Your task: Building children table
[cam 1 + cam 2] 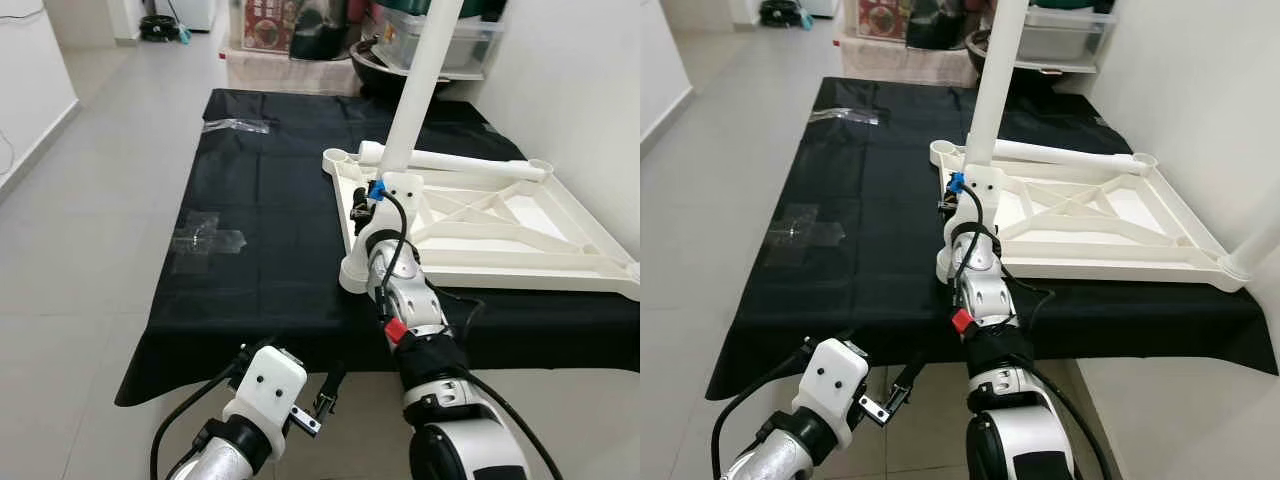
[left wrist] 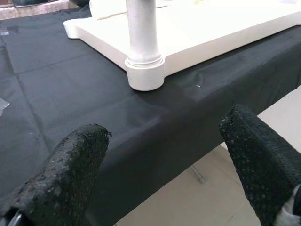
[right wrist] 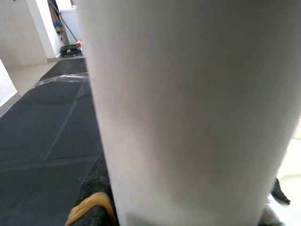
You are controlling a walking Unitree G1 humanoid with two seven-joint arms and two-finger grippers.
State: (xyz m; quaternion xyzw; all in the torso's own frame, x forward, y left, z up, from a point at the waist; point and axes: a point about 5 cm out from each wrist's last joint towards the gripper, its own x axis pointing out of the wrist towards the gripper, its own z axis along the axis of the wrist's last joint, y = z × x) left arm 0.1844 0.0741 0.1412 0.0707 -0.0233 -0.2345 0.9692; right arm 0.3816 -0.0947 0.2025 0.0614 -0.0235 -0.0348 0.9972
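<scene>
Tabletop (image 1: 560,235) upside down on black cloth (image 1: 260,220), right half of work surface.

Right gripper (image 1: 375,205) clamped on upright leg (image 1: 420,80), seated in near-left corner socket (image 1: 358,275).

Left gripper (image 1: 325,395) idle, fingers (image 2: 75,174) spread wide, low at near edge.

Risks:
- leg cross-seats if tilted; long lever could pry socket
- frame may slide on cloth, since nothing braces it

Count: 1 tabletop; legs: 1 upright, 1 lying along far rim (image 1: 450,160), 1 at far right (image 1: 1255,250). Tape patches: 2.
</scene>
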